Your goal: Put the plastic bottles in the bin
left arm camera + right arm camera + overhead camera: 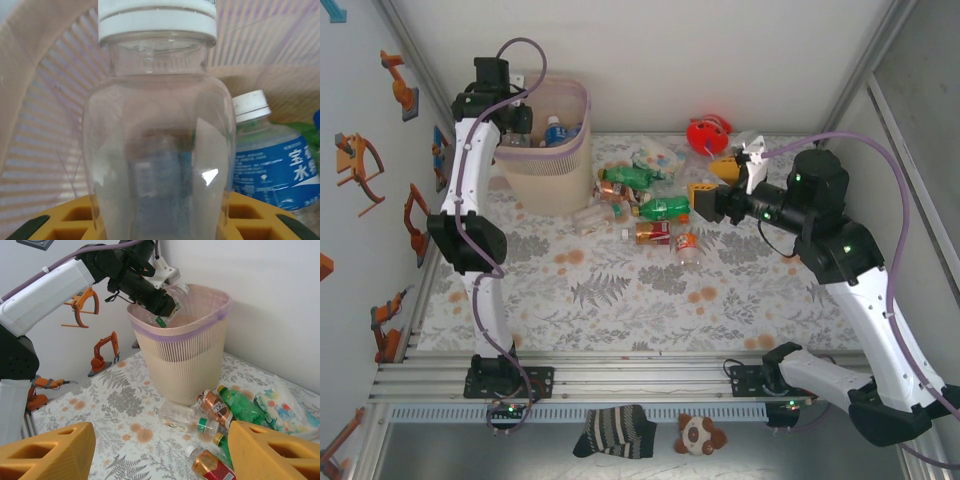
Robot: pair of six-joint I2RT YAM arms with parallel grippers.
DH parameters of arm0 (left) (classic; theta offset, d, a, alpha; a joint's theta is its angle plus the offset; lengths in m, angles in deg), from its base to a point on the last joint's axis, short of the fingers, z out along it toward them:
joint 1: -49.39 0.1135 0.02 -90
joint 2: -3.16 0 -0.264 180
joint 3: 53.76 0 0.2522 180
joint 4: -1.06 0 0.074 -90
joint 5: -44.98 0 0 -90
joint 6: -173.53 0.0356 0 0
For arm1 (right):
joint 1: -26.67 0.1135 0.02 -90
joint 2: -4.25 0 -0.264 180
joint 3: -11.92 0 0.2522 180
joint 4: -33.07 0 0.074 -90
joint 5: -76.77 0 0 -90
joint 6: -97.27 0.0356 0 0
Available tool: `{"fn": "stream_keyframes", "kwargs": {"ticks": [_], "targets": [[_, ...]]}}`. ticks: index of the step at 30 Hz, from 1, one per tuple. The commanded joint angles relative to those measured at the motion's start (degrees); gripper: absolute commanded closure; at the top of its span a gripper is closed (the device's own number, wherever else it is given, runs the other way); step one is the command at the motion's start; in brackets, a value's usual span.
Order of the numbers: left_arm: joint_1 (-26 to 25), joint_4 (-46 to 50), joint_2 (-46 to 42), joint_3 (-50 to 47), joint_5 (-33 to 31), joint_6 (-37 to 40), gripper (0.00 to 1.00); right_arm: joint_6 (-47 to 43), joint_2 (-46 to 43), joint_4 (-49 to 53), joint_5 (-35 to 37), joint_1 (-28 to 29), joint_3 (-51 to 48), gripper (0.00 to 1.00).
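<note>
**Left end effector (159, 304) holds a clear bottle (160, 150) at the mouth of the bin (560, 175); right end effector (712, 182) is spread above the table (620, 290).**

The bin stands at the far-left corner of the table. The left end effector reaches over the bin's left rim, its jaws pinching the lower body of the clear, white-capped bottle, with the bin's ribbed inner wall behind it. A blue-label bottle (272, 160) lies inside the bin. The right end effector has its jaws set wide apart with nothing between them. It hovers near the far edge, just right of the loose bottles. These lie in a cluster beside the bin's right wall and include a green bottle (662, 208) and a red-label bottle (653, 232).
</note>
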Motion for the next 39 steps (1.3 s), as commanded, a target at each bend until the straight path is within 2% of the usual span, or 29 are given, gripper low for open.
{"fn": "stream_keyframes", "kwargs": {"ticks": [1, 9, 19, 30, 39], "targets": [[0.6, 2.6, 0.3, -1.2, -1.7, -2.5, 0.72, -0.6, -0.5, 0.2, 0.7, 0.4, -0.4, 0.30], [1.1, 6.2, 2.5, -1.9, -1.0, -3.3, 0.72, -0.6, -0.7, 0.0, 0.6, 0.3, -1.0, 0.30], [2.3, 10.9, 6.5, -1.8, 7.2, -4.7, 0.70, -0.8, -0.5, -0.1, 0.4, 0.5, -1.2, 0.30], [2.5, 13.5, 9.4, -2.1, 11.6, -5.0, 0.58, -0.8, -0.7, -0.1, 0.3, 0.4, -1.3, 0.30], [2.5, 11.9, 7.1, -2.6, 11.3, -5.5, 0.51, -0.8, -0.7, -0.1, 0.3, 0.4, -1.0, 0.30]]}}
